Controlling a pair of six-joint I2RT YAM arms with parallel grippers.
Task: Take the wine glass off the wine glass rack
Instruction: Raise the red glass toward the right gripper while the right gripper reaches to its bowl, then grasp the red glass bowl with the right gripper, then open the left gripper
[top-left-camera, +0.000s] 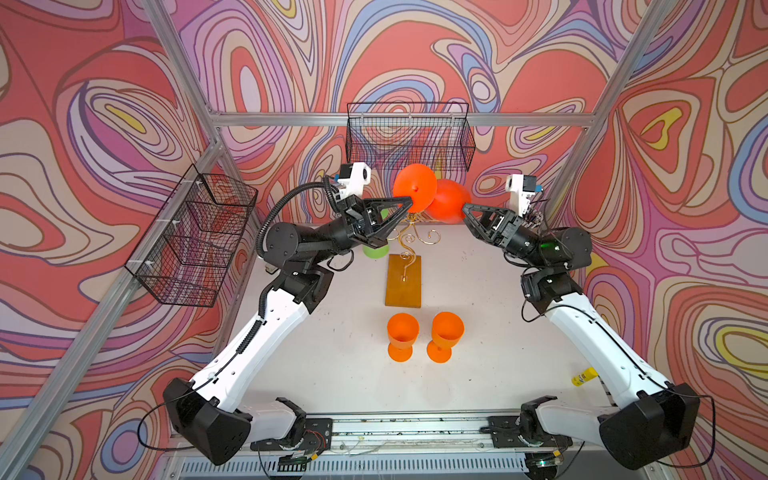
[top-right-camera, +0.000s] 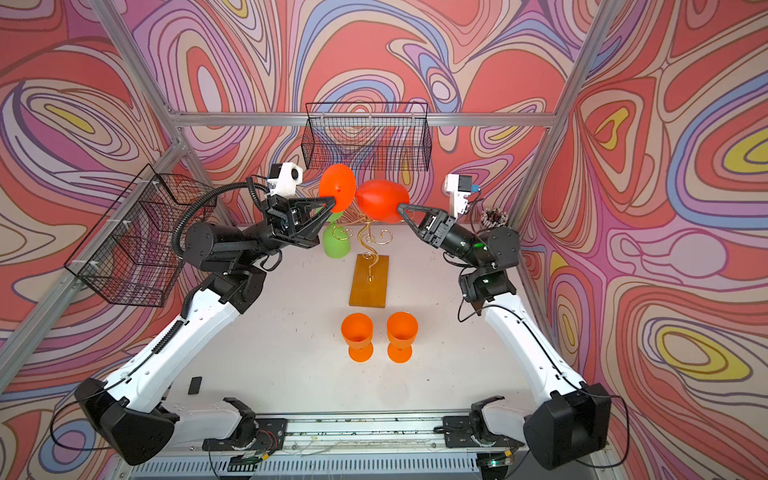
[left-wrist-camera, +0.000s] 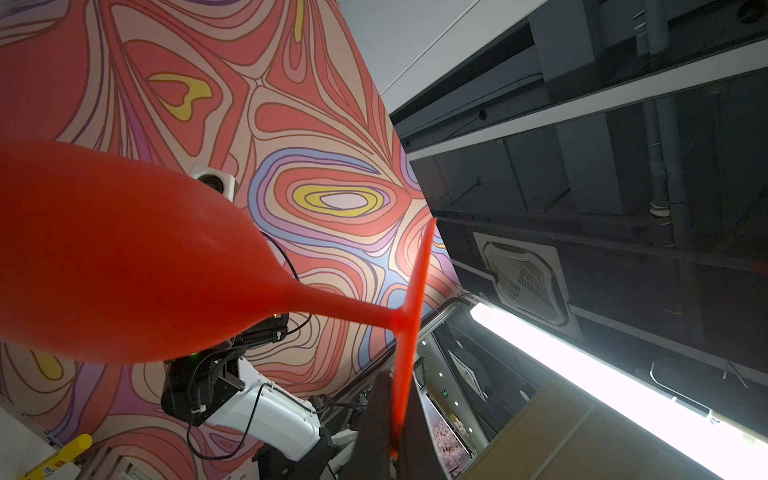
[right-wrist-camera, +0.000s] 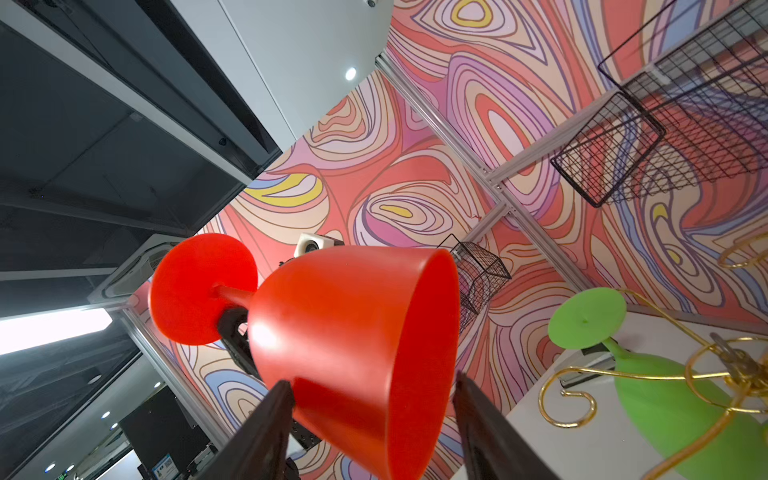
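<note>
Glass (top-left-camera: 446, 205) off the rack (top-left-camera: 404, 291), held on its side

The glass, a red one, hangs in the air above the rack's gold curls, toward the table's (top-left-camera: 478, 332) rear edge. It lies sideways, clear of the wires. The left gripper (top-left-camera: 409, 202) is clamped on the rim of its foot, and the left wrist view shows the thin disc pinched between the two fingers. The right gripper (top-left-camera: 465, 212) has its jaws spread wide around the bowl near the mouth. One finger (right-wrist-camera: 266, 419) touches the bowl wall, but I cannot tell whether the pair squeezes it. A green glass (top-left-camera: 376, 251) hangs upside down on the rack's left side. The rack's wooden base sits mid-table. Two orange glasses (top-left-camera: 402, 332) stand upright side by side between that base and the front edge.
</note>
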